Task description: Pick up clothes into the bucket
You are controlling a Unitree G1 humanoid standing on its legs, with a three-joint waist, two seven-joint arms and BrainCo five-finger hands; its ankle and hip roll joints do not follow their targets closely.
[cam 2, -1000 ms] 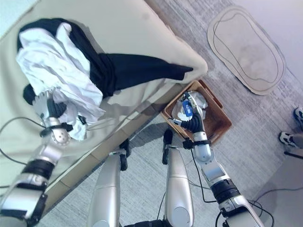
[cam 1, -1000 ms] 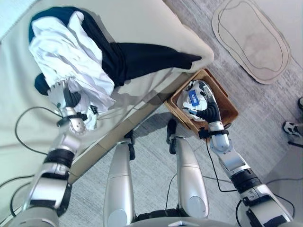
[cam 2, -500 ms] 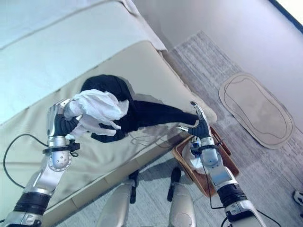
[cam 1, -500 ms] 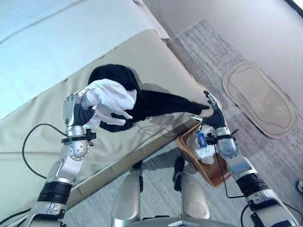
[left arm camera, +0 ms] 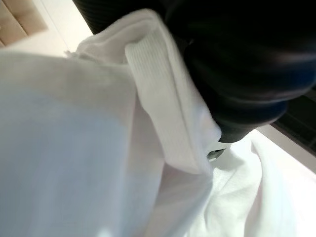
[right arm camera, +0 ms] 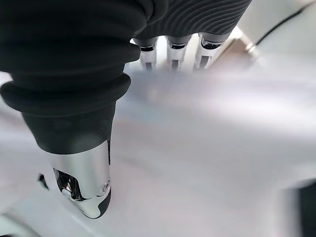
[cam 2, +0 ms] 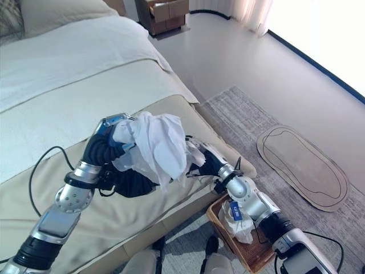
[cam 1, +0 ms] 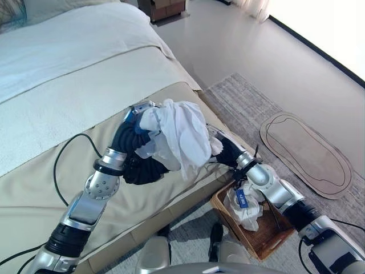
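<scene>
White garment (cam 1: 181,137) is clamped in the left hand (cam 1: 135,128) and held raised above the bed (cam 1: 74,68), fabric draped down over the fingers; in the left wrist view the cloth is bunched right against the hand's dark cover. A black garment (cam 1: 145,170) lies on the beige bench (cam 2: 114,217) just below that hand.

Right hand (cam 2: 201,157) is reached up to the hanging edge of the white garment — its fingers (right arm camera: 170,52) are seen pressed into white fabric in the right wrist view, thumb apart from them. Whether the cloth is actually gripped cannot be told.

Wicker basket (cam 1: 265,240) sits on the floor below the right hand, beside the bench corner, with a white item with a blue tag (cam 1: 242,204) already inside. An oval mat (cam 1: 305,154) lies on the rug well beyond the right hand.
</scene>
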